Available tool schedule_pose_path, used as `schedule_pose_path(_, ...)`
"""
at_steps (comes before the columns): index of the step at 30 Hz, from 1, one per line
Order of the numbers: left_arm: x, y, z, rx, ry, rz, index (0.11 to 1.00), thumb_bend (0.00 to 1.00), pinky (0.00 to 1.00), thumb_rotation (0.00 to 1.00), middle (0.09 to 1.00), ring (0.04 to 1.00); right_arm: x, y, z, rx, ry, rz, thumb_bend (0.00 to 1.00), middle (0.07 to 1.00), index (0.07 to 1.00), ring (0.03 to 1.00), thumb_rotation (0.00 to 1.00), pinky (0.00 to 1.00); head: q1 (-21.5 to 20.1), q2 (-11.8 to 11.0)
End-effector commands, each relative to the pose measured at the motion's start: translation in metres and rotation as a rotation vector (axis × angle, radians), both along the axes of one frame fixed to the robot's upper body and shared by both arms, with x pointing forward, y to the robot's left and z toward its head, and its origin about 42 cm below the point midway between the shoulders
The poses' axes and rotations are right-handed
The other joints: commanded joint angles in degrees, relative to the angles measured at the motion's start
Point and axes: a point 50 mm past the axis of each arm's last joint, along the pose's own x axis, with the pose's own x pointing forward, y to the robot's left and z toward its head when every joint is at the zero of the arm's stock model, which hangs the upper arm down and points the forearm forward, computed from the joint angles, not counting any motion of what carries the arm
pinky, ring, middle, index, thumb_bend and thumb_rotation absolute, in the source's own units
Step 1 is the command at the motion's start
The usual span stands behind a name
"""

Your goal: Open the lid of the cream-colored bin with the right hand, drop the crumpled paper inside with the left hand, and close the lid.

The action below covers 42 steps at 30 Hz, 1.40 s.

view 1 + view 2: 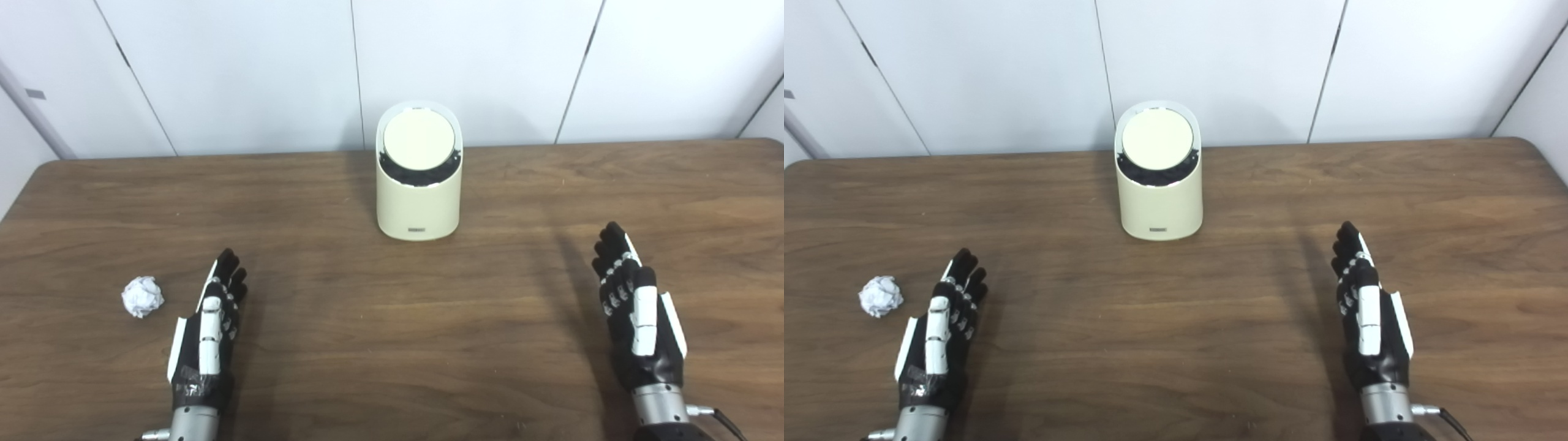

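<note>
A cream-colored bin (419,208) stands upright at the middle back of the wooden table, its round slanted lid (419,139) down. A white ball of crumpled paper (142,296) lies at the front left. My left hand (209,324) rests just right of the paper, a short gap apart, fingers straight and holding nothing. At the front right my right hand (637,309) also lies open and empty, well away from the bin.
The brown wooden table (392,343) reaches to a white panelled wall (245,67) behind the bin. Its rounded back corners show at left and right. A thin cable (726,422) trails from the right wrist.
</note>
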Motion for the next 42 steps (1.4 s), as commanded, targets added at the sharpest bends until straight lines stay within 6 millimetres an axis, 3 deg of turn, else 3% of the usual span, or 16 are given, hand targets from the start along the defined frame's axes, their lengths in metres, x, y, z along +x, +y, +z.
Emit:
schedule_pose_path(1, -0.016, -0.001, -0.008, -0.002, 0.006, 0.006, 0.990, 0.34, 0.98, 0.96, 0.983, 0.977, -0.028, -0.001, -0.024, 0.017, 0.084, -0.002, 0.53, 0.975, 0.948, 0.984, 1.00, 1.00, -0.02, 0.06)
schedule_pose_path(14, -0.015, 0.000, -0.008, -0.002, 0.002, 0.003, 0.995, 0.36, 1.00, 0.95, 0.989, 0.984, -0.027, -0.001, -0.023, 0.009, 0.081, -0.010, 0.55, 0.971, 0.941, 0.980, 1.00, 1.00, -0.09, -0.11)
schedule_pose_path(27, -0.016, -0.001, -0.011, 0.007, 0.010, 0.001, 0.993, 0.34, 1.00, 0.97, 0.990, 0.987, -0.028, -0.001, -0.028, 0.005, 0.083, -0.010, 0.54, 0.977, 0.940, 0.983, 1.00, 1.00, 0.36, -2.80)
schedule_pose_path(36, -0.016, -0.002, -0.015, 0.019, 0.020, 0.000, 0.986, 0.33, 1.00, 0.93, 0.985, 0.992, -0.028, 0.001, -0.033, 0.009, 0.086, -0.010, 0.53, 0.969, 0.941, 0.974, 1.00, 1.00, 0.18, -5.21)
schedule_pose_path(42, -0.016, -0.003, -0.016, 0.019, 0.028, -0.002, 0.993, 0.33, 1.00, 0.93, 0.987, 0.997, -0.030, 0.002, -0.033, 0.008, 0.090, -0.009, 0.53, 0.972, 0.943, 0.975, 1.00, 1.00, -0.06, -5.13)
